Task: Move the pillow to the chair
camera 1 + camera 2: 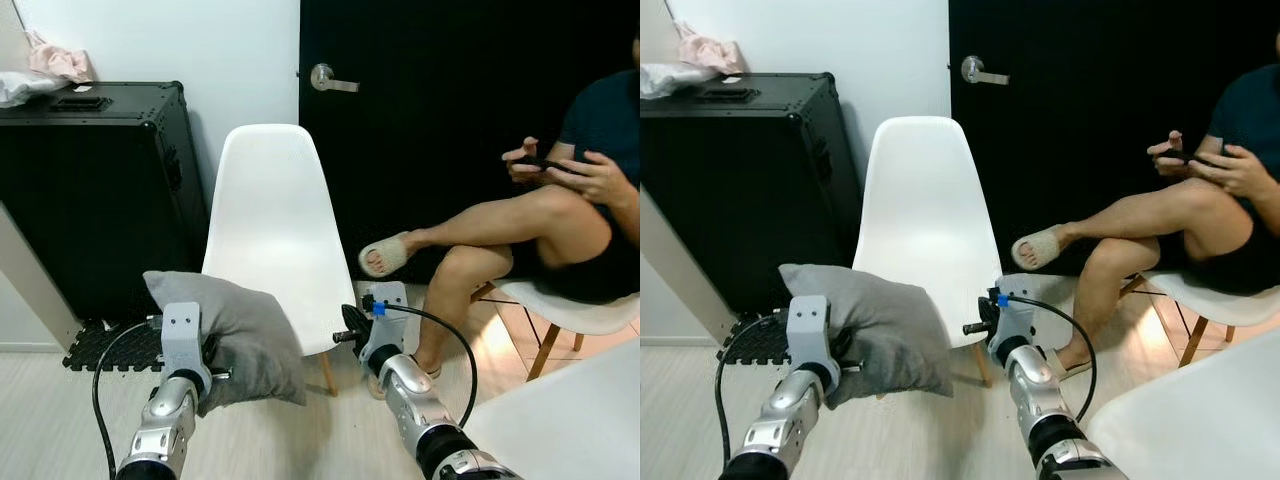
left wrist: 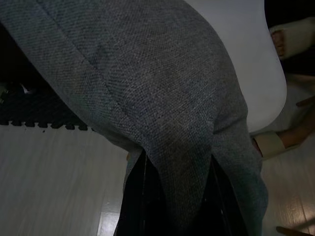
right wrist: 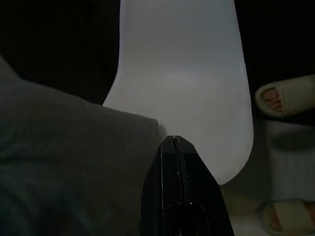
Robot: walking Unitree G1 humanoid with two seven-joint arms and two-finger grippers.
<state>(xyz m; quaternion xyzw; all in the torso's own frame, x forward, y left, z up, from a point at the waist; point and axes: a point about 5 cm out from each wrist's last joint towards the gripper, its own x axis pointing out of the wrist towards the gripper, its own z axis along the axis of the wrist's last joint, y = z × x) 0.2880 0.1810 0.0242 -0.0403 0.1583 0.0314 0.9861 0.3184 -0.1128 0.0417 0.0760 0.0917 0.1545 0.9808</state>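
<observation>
A grey pillow (image 1: 235,330) hangs in the air in front of the white chair (image 1: 275,225), low over the seat's left front corner. My left gripper (image 2: 177,196) is shut on the pillow's near edge, its black fingers (image 2: 135,201) pinching a fold of the fabric. My right gripper (image 3: 173,147) is raised beside the pillow, fingers pressed together and holding nothing, pointing at the chair seat (image 3: 197,118). The pillow (image 3: 64,157) lies close to that gripper's side. The right wrist (image 1: 1005,320) sits just before the seat's front edge.
A large black case (image 1: 95,190) stands left of the chair against the white wall. A black door (image 1: 450,90) is behind. A person (image 1: 545,220) sits on another chair at the right, one slippered foot (image 1: 388,254) out near the white chair. A black mat (image 1: 105,345) lies on the floor.
</observation>
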